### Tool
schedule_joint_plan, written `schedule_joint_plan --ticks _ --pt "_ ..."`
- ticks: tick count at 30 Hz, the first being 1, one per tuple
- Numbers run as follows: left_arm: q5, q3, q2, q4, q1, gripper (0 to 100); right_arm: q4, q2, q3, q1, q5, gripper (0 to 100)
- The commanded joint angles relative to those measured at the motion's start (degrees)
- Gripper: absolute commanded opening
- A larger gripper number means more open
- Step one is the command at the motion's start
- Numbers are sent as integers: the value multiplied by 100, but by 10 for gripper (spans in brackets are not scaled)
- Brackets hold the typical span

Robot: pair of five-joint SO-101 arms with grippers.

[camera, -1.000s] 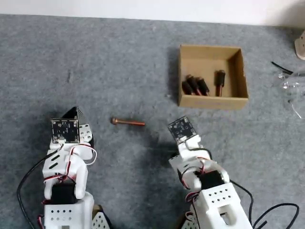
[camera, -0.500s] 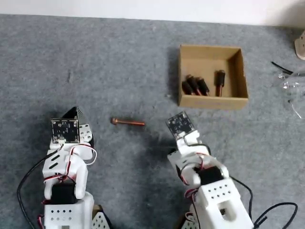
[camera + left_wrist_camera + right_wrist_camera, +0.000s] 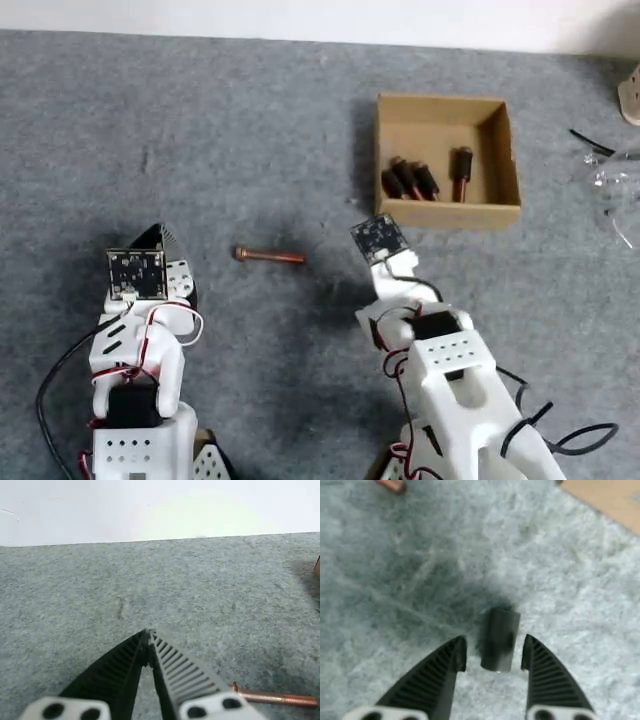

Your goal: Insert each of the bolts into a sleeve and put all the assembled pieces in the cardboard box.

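Note:
A copper bolt (image 3: 268, 256) lies on the grey carpet between the two arms; it also lies beside my left gripper (image 3: 148, 636), which is shut and empty. A black sleeve (image 3: 499, 639) lies on the carpet between the tips of my right gripper (image 3: 492, 652), whose jaws stand open on either side of it without pressing it. In the high view the right arm's wrist (image 3: 378, 242) covers the sleeve. The cardboard box (image 3: 497, 130) sits at the back right and holds several assembled pieces (image 3: 408, 179). My left gripper (image 3: 152, 236) rests left of the bolt.
Clear plastic parts and black cables (image 3: 608, 168) lie at the right edge, with a beige object (image 3: 631, 95) behind them. The box corner (image 3: 607, 500) lies just beyond the sleeve. Open carpet stretches across the back left.
The right arm has stretched forward and tilted down, its wrist shifting a little toward the box. The left arm and the bolt have stayed put.

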Motion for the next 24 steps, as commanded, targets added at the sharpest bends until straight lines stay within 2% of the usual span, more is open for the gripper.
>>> schedule_joint_plan --ticks 1,18,24 --pt "0 110 -84 -123 110 7 -163 22 -171 101 -62 156" --pt "0 110 -84 -88 110 7 -435 84 13 101 -62 156" --pt "0 110 -84 -88 110 7 -497 1086 -48 101 -53 156"
